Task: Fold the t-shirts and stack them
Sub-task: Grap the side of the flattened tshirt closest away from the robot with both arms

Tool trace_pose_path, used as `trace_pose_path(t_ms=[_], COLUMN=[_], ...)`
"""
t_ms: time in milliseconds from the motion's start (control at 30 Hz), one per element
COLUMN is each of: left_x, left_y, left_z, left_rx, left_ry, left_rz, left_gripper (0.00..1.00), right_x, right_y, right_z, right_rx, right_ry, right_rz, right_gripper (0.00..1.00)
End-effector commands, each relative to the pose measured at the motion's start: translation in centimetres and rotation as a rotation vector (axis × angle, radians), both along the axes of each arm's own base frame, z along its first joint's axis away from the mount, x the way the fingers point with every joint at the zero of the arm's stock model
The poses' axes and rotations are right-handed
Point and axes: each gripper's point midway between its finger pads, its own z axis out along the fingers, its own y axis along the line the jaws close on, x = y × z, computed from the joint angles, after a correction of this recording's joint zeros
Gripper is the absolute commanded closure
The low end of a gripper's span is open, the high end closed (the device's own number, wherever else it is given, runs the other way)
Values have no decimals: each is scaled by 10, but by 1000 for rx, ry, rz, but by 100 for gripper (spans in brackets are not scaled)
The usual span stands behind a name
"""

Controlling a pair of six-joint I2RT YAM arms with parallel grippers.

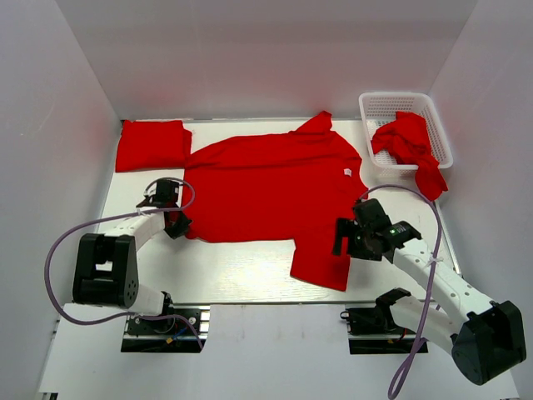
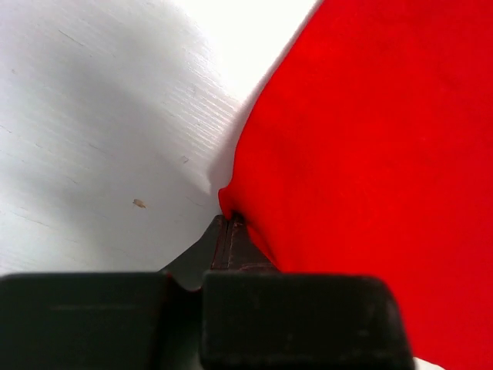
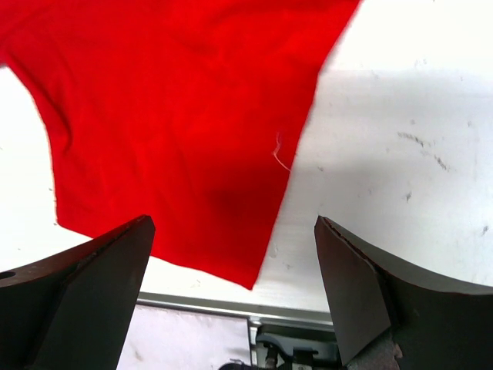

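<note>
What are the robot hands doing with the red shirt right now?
Left gripper shut on spread t-shirt, hem corner. Right gripper open over its sleeve. Nothing blocking.

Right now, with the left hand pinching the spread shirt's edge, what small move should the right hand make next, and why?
Probably lower the right hand and close it on the sleeve beneath. Its jaws stand open above that sleeve, gripping nothing, while the left hand is shut on the shirt at its opposite edge; a fold likely needs both ends held.

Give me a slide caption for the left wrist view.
Left tool shut on the edge of a red t-shirt lying on the white table.
</note>
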Motion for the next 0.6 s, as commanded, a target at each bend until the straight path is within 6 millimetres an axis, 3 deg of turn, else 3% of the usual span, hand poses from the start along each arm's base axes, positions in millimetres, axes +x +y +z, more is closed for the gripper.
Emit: trace_pose_path(t_ms=[0,100,367,567], left_x=[-32,-28,-36,-39], left_y=[-6,-9,-7,-6], left_z=[-23,-9,-5,-6], left_rx=[-37,-41,-27,-26], left_ry=[89,37,52,64], left_rz=[-19,-30,-35,-35], left_gripper=[100,100,100,100], right_x=[-7,-21,-57,-62], right_y=[-5,-4,0,5], right_z=[5,-1,-21,-34], right_rx=[-26,-42,-50,-44], right_ry=[28,90,228,255], right_rz=[-30,-13,15,-30], right_gripper=[10,10,10,10])
